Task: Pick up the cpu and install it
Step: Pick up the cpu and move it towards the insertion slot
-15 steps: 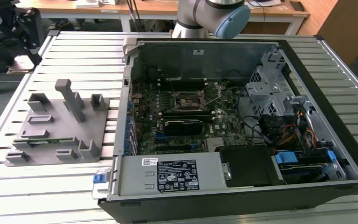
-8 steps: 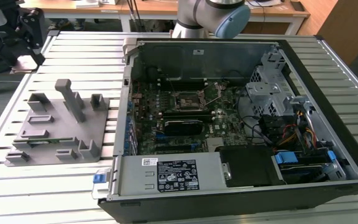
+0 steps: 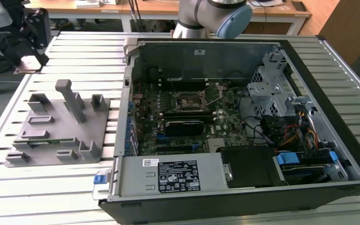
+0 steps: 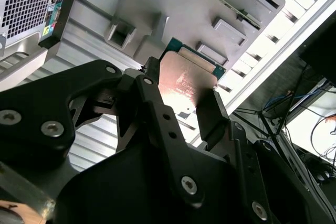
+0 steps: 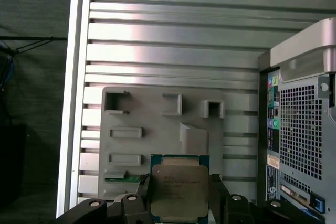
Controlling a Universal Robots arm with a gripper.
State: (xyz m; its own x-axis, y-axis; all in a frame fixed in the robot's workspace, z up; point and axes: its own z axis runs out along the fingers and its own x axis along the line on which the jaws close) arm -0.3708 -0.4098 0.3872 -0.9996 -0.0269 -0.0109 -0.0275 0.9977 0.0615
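Matte black gripper point(image 4: 181, 90) links, bolted with bright screws, sit closest in both wrist views. The two fingers point(image 5: 219, 190) are clenched on the cpu point(image 5: 179, 187), one pad on each of two opposite edges. The chip is a thin, near-square plate, so neither side reads as a long axis. It has a brushed silver-grey metal top on a teal-green board rim. The metal top faces the first wrist view, with its gripped edges running along the fingers. In the second wrist view the face turned to the camera glares pinkish. The chip hangs in the air above the table point(image 5: 173, 40), with the grey holder point(image 5: 157, 124) behind it.

In the exterior view, from that view's left, comes the ribbed aluminium table. On it lies the holder, a matte grey moulded slab with upright posts and rectangular pockets. Next is the open black case point(image 3: 243, 206), lying on its side. Inside are a green board point(image 3: 230, 122) and a square black socket point(image 3: 189, 101). The smooth grey arm point(image 3: 208, 14) rises behind the case.
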